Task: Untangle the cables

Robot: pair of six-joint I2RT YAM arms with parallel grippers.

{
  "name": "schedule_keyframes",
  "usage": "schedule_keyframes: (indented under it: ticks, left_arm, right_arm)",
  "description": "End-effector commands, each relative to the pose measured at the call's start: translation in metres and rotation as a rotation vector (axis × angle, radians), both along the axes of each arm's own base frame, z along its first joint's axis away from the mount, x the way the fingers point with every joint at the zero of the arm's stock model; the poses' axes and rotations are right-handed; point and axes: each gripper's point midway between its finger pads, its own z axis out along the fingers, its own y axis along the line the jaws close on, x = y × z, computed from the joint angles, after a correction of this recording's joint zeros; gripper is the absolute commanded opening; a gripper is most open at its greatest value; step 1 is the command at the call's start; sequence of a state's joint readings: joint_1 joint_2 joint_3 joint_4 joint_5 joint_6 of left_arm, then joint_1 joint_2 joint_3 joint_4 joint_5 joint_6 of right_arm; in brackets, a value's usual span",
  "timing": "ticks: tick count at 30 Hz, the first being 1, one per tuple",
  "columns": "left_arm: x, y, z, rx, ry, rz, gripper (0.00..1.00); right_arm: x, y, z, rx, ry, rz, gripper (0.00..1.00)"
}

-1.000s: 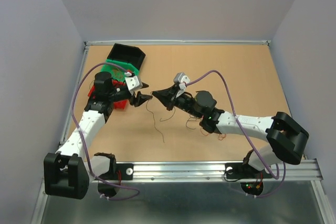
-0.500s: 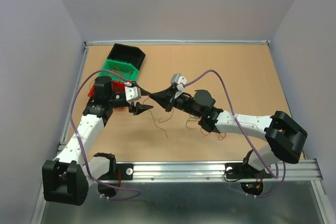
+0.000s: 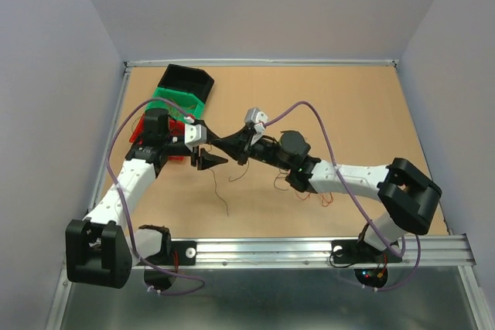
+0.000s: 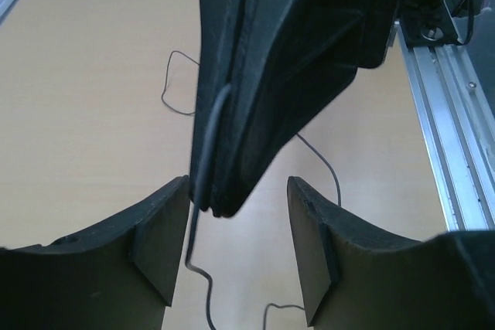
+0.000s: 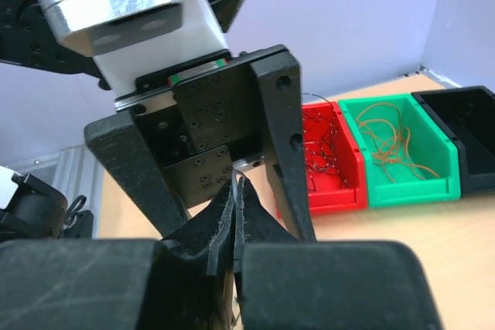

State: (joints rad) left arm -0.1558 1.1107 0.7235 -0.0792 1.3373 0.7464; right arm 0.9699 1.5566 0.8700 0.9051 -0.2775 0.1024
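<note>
My right gripper (image 3: pixel 214 140) is shut on a thin black wire (image 4: pixel 195 256) that hangs from its tip toward the table (image 3: pixel 221 191). Its closed tip (image 4: pixel 216 205) sits between the open fingers of my left gripper (image 4: pixel 238 249), which holds nothing. In the right wrist view my shut right gripper (image 5: pixel 236 189) points at the left gripper's body, whose fingers (image 5: pixel 285 144) stand on either side of it. More loose thin wires (image 3: pixel 241 175) lie on the board. Orange-red strands (image 3: pixel 326 199) lie beside the right forearm.
At the back left stand a red bin (image 5: pixel 331 161) with black wires, a green bin (image 5: pixel 396 148) with brown wires and a black bin (image 3: pixel 186 80). The metal rail (image 3: pixel 309 250) runs along the near edge. Purple walls enclose the table.
My right gripper has moved left with the black wire, and its tip is now between the left gripper's open fingers. The hanging wire has shifted left with it.
</note>
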Motion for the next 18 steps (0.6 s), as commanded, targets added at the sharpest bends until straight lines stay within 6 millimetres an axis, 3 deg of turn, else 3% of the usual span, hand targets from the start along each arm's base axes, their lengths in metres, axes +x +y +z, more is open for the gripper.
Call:
schedule_keyframes:
  ticks: [1,7,10,12,15,18]
  left_arm:
    - [-0.001,-0.006,0.023,-0.049,-0.015,-0.067,0.62]
    - [0.0,-0.007,0.025,-0.057,-0.021,-0.08,0.43]
    - [0.001,-0.007,0.023,-0.05,-0.026,-0.07,0.21]
    - [0.001,-0.006,0.022,-0.046,-0.034,-0.064,0.0]
    - [0.001,-0.005,0.02,-0.037,-0.043,-0.052,0.0]
    - [0.007,-0.003,0.014,-0.014,-0.057,-0.018,0.0]
  right_arm:
    - [-0.004,0.008,0.049,0.15,-0.068,0.041,0.01]
    - [-0.002,0.012,0.053,0.194,-0.072,0.046,0.01]
    - [0.001,0.013,0.054,0.202,-0.069,0.038,0.01]
    - [0.003,0.013,0.055,0.205,-0.065,0.026,0.0]
    - [0.005,0.01,0.055,0.208,-0.068,0.008,0.04]
    - [0.006,0.003,0.055,0.207,-0.07,-0.019,0.25]
